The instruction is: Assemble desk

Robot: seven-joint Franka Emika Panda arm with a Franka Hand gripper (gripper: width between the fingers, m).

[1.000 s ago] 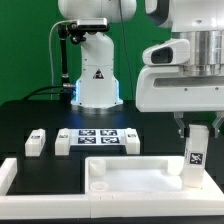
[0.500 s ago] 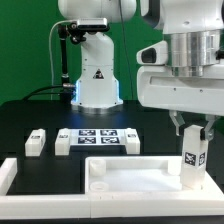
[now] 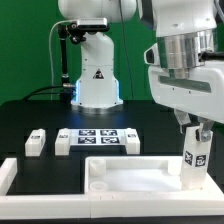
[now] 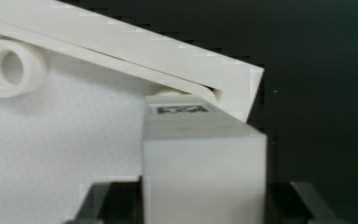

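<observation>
The white tray-like tabletop (image 3: 140, 172) lies at the front of the black table. My gripper (image 3: 196, 136) is shut on a white block leg (image 3: 193, 160), which stands upright at the tabletop's corner on the exterior view's right. In the wrist view the leg (image 4: 202, 165) fills the space between my dark fingers (image 4: 114, 200), its tag facing the tabletop's rim corner (image 4: 202, 72). A round socket (image 4: 5, 66) shows inside the tray. Three more legs (image 3: 36, 142) (image 3: 63, 142) (image 3: 131, 141) lie behind the tabletop.
The marker board (image 3: 97, 137) lies between the loose legs. A white border rail (image 3: 18, 178) runs along the front at the exterior view's left. The arm's base (image 3: 97, 85) stands behind the marker board.
My wrist has turned over the leg and now sits at an angle. The leg has stayed at the corner, shifting slightly down and to the exterior view's left.
</observation>
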